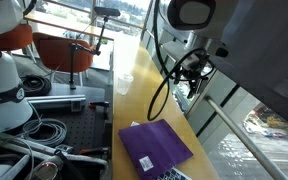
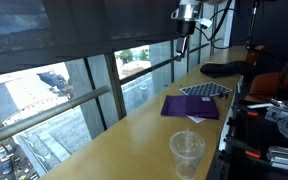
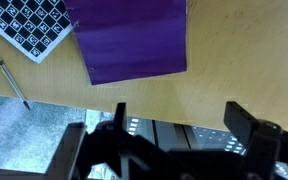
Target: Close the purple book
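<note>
While the gripper (image 2: 187, 28) hangs open high above the wooden table (image 2: 134, 140), the purple book (image 2: 191, 107) lies flat on it.

Fingers (image 3: 246, 122) in the wrist view stand wide apart, holding nothing and well clear of the book, which shows only its purple cover. A checkerboard sheet (image 3: 29, 25) lies against one edge of the book — touching or overlapping, cannot tell which. A thin pen-like tool (image 3: 12, 82) lies near the table's window edge. A clear plastic cup (image 2: 187, 152) stands upright, apart from the book — on the side away from the checkerboard sheet.
</note>
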`<state>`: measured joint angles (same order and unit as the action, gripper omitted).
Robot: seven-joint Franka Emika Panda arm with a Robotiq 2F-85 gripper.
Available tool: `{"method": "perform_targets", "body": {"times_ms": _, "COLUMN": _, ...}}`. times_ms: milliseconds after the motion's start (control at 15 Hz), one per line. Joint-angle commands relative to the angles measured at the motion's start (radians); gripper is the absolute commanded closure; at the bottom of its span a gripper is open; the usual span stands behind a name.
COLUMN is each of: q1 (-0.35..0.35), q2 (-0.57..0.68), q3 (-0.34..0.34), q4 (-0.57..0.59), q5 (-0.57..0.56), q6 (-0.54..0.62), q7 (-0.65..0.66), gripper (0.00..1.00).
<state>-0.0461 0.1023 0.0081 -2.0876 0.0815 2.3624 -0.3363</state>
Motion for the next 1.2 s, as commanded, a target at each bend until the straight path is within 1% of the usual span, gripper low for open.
{"method": "perform_targets", "body": {"times_ms": 0, "q1": -0.022, "q2": -0.144, "q3": -0.03, "q4": -0.073, "q5": 0.024, "q6": -0.086, "q7": 0.048, "gripper": 0.0}}
{"method": "perform_targets", "body": {"times_ms": 267, "q1": -0.031, "q2": -0.261, "q3": -0.058, "q4": -0.134, "q5": -0.058, "q6": -0.205, "q7": 0.117, "gripper": 0.0}}
{"method": "perform_targets", "body": {"times_ms": 467, "q1": -0.029, "q2": -0.309, "q3": -0.065, "q4": -0.151, "q5": -0.097, "q6": -0.287, "q7": 0.161, "gripper": 0.0}}
{"method": "perform_targets", "body": {"times_ms": 533, "q1": -0.026, "q2": -0.321, "q3": -0.067, "q4": -0.147, "q5": -0.086, "q6": -0.354, "q7": 0.17, "gripper": 0.0}}
{"method": "perform_targets", "body": {"times_ms": 600, "q1": -0.024, "q2": -0.34, "q3": -0.062, "q4": -0.163, "q5": -0.092, "q6": -0.374, "q7": 0.198, "gripper": 0.0}}
{"method": "perform_targets", "body": {"times_ms": 867, "q1": -0.011, "q2": -0.393, "q3": -0.054, "q4": -0.182, "q5": -0.068, "q6": -0.523, "q7": 0.248, "gripper": 0.0}}
{"method": "perform_targets", "body": {"times_ms": 1000, "q1": -0.007, "q2": -0.427, "q3": -0.048, "q4": -0.206, "q5": -0.075, "q6": -0.537, "q7": 0.272, "gripper": 0.0}}
{"method": "perform_targets", "body": {"times_ms": 1067, "q1": -0.009, "q2": -0.371, "q3": -0.058, "q4": -0.172, "q5": -0.078, "q6": -0.513, "q7": 0.243, "gripper": 0.0}}
{"method": "perform_targets", "body": {"times_ms": 1133, "q1": -0.007, "q2": -0.38, "q3": -0.057, "q4": -0.177, "q5": -0.078, "q6": -0.516, "q7": 0.246, "gripper": 0.0}}
